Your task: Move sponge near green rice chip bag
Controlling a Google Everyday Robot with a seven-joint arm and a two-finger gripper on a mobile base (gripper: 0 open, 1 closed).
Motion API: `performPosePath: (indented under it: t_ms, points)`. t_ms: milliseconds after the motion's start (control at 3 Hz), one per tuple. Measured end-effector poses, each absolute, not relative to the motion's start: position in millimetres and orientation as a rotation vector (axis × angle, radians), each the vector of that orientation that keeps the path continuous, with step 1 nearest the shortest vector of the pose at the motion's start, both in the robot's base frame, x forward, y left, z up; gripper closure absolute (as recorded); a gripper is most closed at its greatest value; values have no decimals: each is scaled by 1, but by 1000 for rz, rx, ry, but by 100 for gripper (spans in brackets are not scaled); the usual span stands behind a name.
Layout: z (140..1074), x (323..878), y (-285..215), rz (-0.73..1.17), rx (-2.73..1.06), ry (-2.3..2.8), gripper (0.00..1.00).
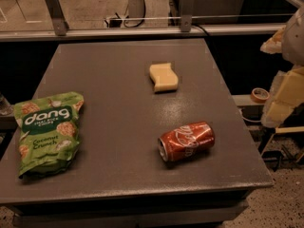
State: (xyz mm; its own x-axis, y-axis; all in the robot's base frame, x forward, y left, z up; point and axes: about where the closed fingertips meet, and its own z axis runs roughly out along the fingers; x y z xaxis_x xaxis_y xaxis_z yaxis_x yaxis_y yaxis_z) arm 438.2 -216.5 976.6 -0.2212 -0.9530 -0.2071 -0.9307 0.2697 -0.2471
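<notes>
- Soda can (186, 141) on its side in the middle-front of the tabletop (118, 175). I'll call everything off that.
- The sponge (164, 77) sits flat beyond the can, toward the far edge and a touch to the picture's left of it, well apart, with nothing touching it.
- The green rice chip bag (47, 131) lies flat, label up, far out to the left of the can near the tabletop's front-left corner. Bag and sponge are well apart.
- The end effector (284, 101) hangs to the right of the can, out past the tabletop's right edge and up off the surface. Open or closed? Open. It is clear of the sponge and carries none of the task's things.
- Here's the key line: from the end effector, the sponge lies leftward and farther back, on the far side of the can, so the reach looks to pass behind the can rather than over it.
- The sponge's long axis seems to run roughly far-to-near, its wavy sides facing left and right.
- My read: approach not yet begun, then a long carry leftward and forward to the bag.
</notes>
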Motion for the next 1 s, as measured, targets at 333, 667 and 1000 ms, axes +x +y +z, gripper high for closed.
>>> performPosePath:
  t_ms: [333, 667, 1000]
  points:
    - [977, 440, -215, -101, -1719, 2227, 0]
    - [971, 466, -199, -29, -1648, 2221, 0]
    - [960, 500, -175, 52, -1548, 2207, 0]
